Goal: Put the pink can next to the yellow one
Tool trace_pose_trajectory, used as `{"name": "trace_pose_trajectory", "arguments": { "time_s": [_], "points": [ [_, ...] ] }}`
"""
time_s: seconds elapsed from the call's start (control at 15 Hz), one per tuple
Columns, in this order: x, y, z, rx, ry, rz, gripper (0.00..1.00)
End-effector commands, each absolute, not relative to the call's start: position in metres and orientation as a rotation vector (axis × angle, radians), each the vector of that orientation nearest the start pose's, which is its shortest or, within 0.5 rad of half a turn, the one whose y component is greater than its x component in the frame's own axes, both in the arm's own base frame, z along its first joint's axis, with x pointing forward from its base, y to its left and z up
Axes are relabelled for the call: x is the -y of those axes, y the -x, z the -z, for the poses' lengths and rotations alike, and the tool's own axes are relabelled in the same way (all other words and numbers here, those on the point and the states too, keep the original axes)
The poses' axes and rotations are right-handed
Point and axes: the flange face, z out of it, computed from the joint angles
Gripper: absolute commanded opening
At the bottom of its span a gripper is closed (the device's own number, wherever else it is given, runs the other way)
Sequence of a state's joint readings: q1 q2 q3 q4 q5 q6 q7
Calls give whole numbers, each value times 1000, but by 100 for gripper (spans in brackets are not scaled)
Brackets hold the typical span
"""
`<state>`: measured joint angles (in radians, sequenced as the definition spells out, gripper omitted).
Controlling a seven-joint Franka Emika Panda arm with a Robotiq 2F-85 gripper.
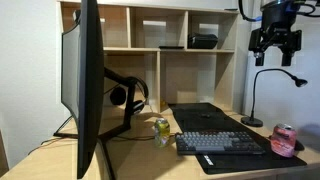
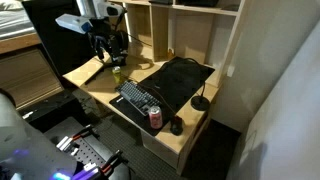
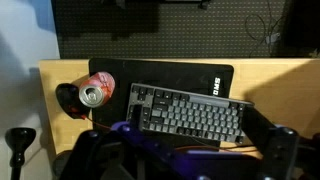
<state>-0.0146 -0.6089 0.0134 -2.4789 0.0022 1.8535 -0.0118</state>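
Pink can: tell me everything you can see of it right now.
The small pink drink can, metal by the look of it, has reddish and white markings and stands upright. The wrist view shows its silvery round top. It appears to sit on a corner of the black desk mat, just off the short end of the dark keyboard. A black computer mouse is close beside it; contact is unclear. The open tool hangs well clear.

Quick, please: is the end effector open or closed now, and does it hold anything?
End effector: open, holding nothing; the pink can stands well apart from it.
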Motion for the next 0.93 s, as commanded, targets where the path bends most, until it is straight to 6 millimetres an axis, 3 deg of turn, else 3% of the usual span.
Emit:
{"name": "trace_pose_trajectory", "arguments": {
  "time_s": [0.0, 0.73, 0.8, 0.87],
  "points": [
    [0, -365, -497, 12, 3147, -28, 100],
    [0, -365, -497, 12, 3147, -28, 100],
    [56, -361, -539, -70, 3162, -57, 100],
    [65, -361, -543, -234, 3132, -78, 100]
  ]
}}
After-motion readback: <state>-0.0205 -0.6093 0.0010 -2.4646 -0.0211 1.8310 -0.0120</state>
